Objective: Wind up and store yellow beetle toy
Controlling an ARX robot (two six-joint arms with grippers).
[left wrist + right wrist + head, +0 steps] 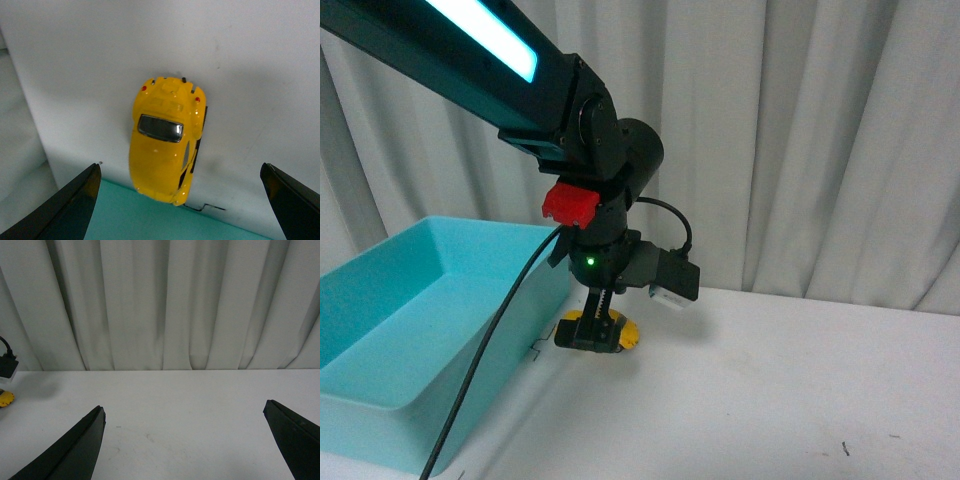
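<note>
The yellow beetle toy [166, 139] stands on the white table next to the teal bin's wall, seen from above in the left wrist view. In the front view only its yellow edge [628, 332] shows behind my left gripper [590, 335], which hangs straight down over it. The left gripper [182, 172] is open, its jaws wide on either side of the car and apart from it. The right gripper [185, 415] is open and empty over bare table; a bit of the toy [6, 399] shows at that view's edge.
A teal bin [410, 320] stands at the left of the table, its rim [150, 215] just beside the car. White curtains [800, 130] hang behind the table. The left arm's black cable [490, 340] crosses in front of the bin.
</note>
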